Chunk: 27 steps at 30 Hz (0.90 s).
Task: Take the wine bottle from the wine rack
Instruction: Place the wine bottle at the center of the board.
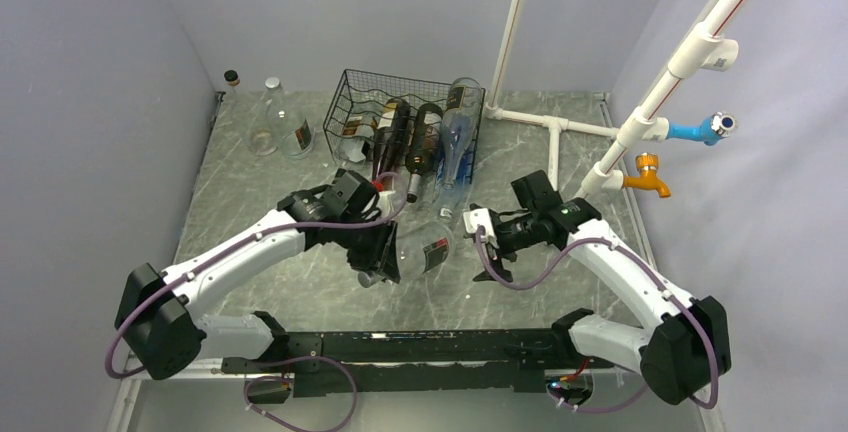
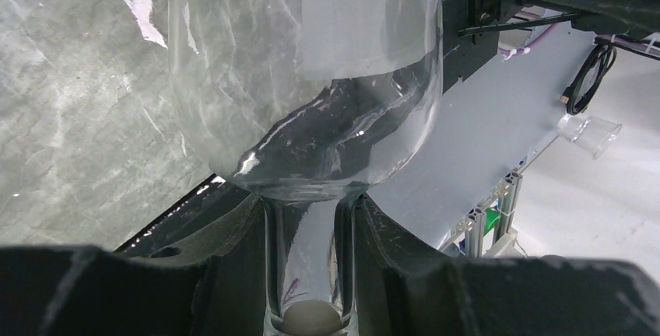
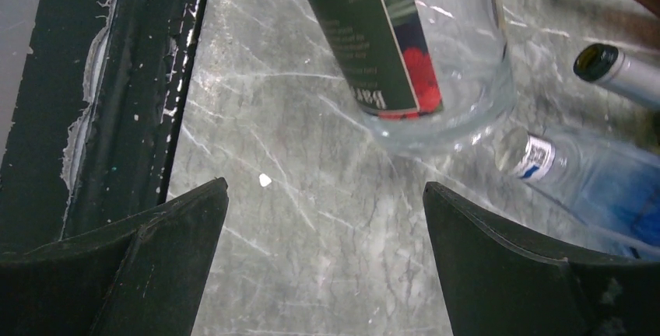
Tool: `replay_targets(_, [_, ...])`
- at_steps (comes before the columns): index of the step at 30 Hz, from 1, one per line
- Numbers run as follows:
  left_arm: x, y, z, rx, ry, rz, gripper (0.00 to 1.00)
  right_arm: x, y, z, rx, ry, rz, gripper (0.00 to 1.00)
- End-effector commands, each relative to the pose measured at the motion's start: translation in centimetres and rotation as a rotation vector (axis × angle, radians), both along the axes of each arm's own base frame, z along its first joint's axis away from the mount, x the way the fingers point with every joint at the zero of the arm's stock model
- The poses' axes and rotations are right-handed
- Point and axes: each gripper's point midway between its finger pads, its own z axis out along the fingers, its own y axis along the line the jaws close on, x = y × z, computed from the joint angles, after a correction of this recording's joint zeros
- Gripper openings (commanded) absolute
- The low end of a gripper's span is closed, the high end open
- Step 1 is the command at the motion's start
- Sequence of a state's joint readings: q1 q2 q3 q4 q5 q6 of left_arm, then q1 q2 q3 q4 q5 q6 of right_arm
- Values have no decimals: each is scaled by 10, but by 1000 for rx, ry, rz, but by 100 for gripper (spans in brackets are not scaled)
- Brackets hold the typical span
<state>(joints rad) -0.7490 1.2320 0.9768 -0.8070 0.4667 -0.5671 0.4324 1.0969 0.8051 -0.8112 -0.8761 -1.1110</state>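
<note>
Robot lab test cell: plain grey walls (image 1: 90, 102), marble-patterned table (image 1: 560, 167), white pipe rig (image 1: 690, 52) with coloured taps (image 1: 648, 174).

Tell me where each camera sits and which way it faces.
Top external: above and behind the bases, looking down on the table, the wine rack and both arms.
Left wrist: on the left gripper, looking along its fingers, shut on the neck of the clear bottle.
Right wrist: on the open right gripper, facing the table past its two fingers.
Shared: all three show the clear bottle.
</note>
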Motion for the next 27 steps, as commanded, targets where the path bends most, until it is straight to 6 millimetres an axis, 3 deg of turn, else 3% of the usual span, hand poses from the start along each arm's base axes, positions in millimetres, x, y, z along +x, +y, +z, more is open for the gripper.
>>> replay_targets(1, [11, -40, 59, -217, -89, -79, 0, 16, 26, 17, 48, -127, 71, 100])
replay_targets(10, [8, -53, 48, -179, -6, -105, 0, 28, 49, 10, 45, -160, 65, 99])
replay_targets(23, [3, -63, 43, -145, 42, -139, 0, 17, 60, -33, -24, -184, 88, 99])
replay_targets(27, [2, -62, 44, -148, 43, -141, 6, 16, 59, -40, -41, -193, 94, 98])
